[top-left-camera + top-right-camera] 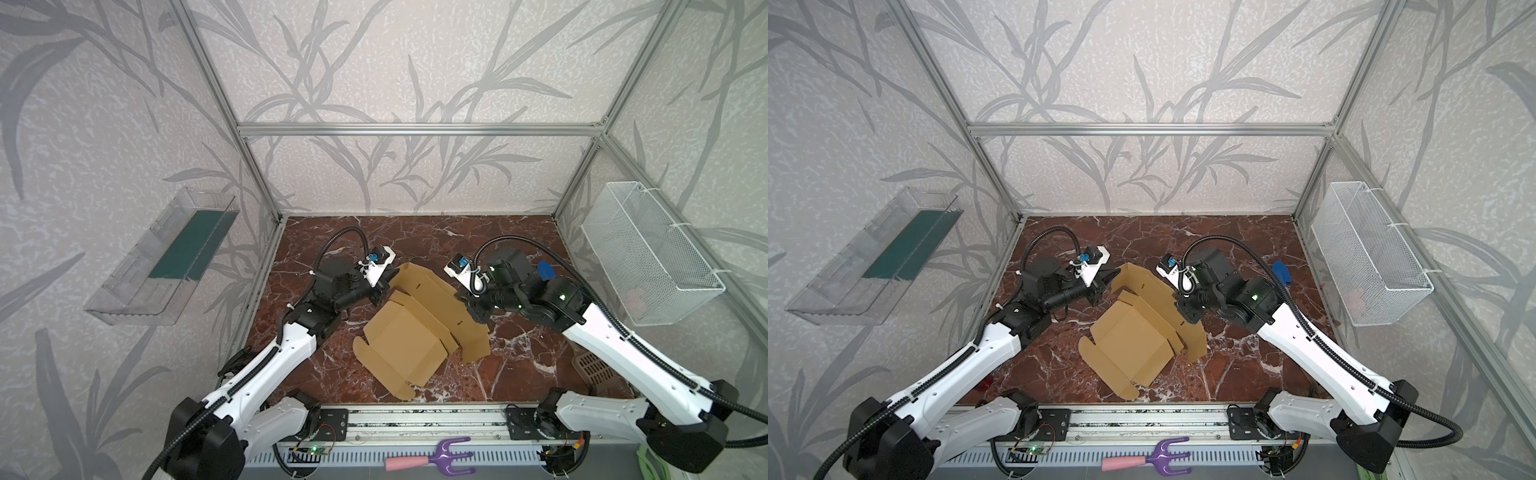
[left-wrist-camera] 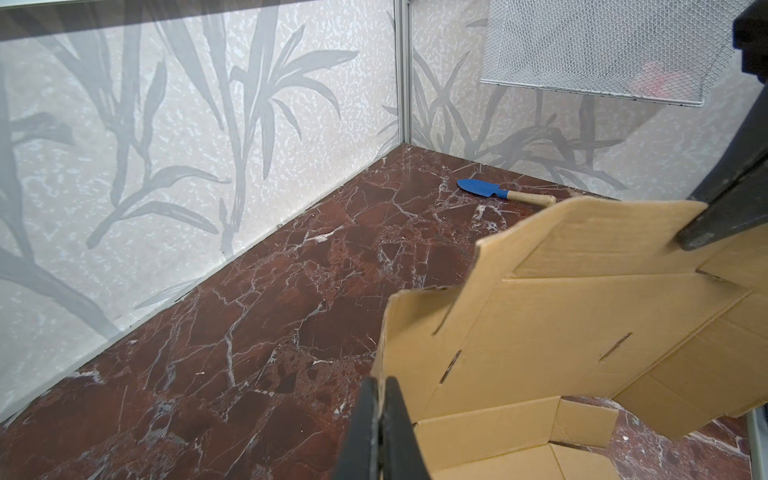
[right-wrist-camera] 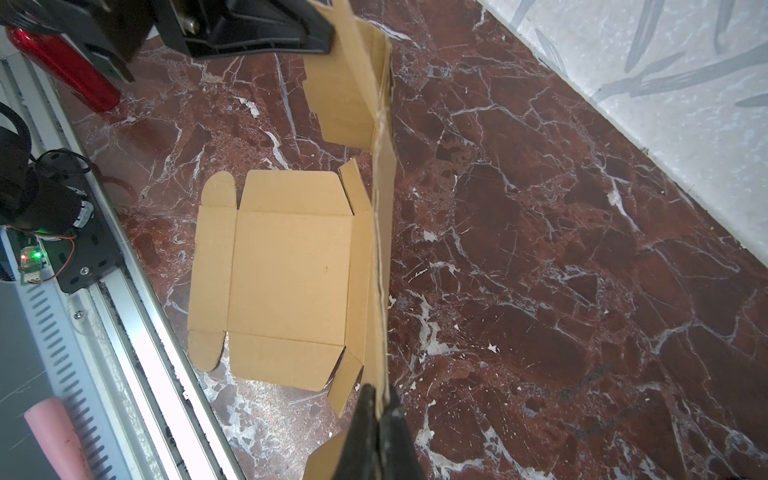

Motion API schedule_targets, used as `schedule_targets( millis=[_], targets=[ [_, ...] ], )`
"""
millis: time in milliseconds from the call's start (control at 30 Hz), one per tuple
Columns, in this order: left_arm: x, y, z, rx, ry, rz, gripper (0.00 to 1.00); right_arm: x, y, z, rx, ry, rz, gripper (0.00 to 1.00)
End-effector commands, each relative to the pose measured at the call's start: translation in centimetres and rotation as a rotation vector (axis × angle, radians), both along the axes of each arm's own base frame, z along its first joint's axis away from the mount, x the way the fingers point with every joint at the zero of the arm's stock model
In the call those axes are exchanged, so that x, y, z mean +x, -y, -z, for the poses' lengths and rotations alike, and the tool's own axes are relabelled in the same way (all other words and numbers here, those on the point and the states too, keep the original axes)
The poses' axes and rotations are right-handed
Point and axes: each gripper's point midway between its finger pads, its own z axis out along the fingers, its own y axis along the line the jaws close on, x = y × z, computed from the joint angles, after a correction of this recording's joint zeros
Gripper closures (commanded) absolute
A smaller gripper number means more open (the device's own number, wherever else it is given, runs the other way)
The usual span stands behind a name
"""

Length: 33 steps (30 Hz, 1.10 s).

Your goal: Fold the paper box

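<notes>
The tan paper box lies part unfolded on the marble floor. Its square base is flat, and its long rear panel stands raised on edge. My left gripper is shut on the far left end of that raised panel. At the panel's right end my right gripper is shut on the cardboard edge. The small side flaps by the base are loose and half lifted.
A blue trowel lies behind the right arm. A white mesh basket hangs on the right wall and a clear bin on the left wall. A purple garden fork lies on the front rail.
</notes>
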Motion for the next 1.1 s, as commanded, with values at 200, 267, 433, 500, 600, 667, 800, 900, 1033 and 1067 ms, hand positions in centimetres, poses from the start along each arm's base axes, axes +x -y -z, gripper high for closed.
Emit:
schedule_targets(
  millis=[200,267,433,500,600,667,800,900,1033,1067],
  targets=[
    [0.6,-0.7,-1.6,0.008,0.050,-0.047,1.00,0.0,-0.1,0.1,-0.006,0.003,0.001,1.00],
    [0.8,-0.9,-1.7,0.008,0.052,-0.060,1.00,0.2,0.2,-0.2,-0.005,0.023,0.016,0.92],
    [1.8,-1.7,-2.2,-0.007,0.035,-0.137,1.00,0.9,1.2,-1.9,0.019,0.090,0.084,0.51],
    [2.3,-2.0,-2.6,-0.039,0.020,-0.173,1.00,1.0,1.6,-3.1,0.046,0.125,0.111,0.42],
    [2.9,-2.3,-3.3,-0.098,0.010,-0.228,1.00,1.4,2.9,-5.5,0.108,0.195,0.194,0.29],
    [3.4,-2.7,-3.9,-0.160,0.024,-0.270,1.00,1.3,3.9,-7.4,0.174,0.244,0.250,0.17],
    [4.3,-3.2,-5.2,-0.305,0.039,-0.341,1.00,0.4,5.1,-11.1,0.410,0.294,0.334,0.01],
    [5.1,-2.9,-5.4,-0.415,-0.007,-0.376,1.00,0.0,5.6,-12.8,0.571,0.285,0.388,0.01],
    [5.9,-2.4,-4.6,-0.491,-0.089,-0.451,1.00,-0.3,6.2,-14.3,0.761,0.177,0.491,0.01],
    [5.9,-2.0,-4.4,-0.485,-0.093,-0.460,1.00,-0.4,6.3,-14.5,0.805,0.142,0.517,0.01]
  ],
)
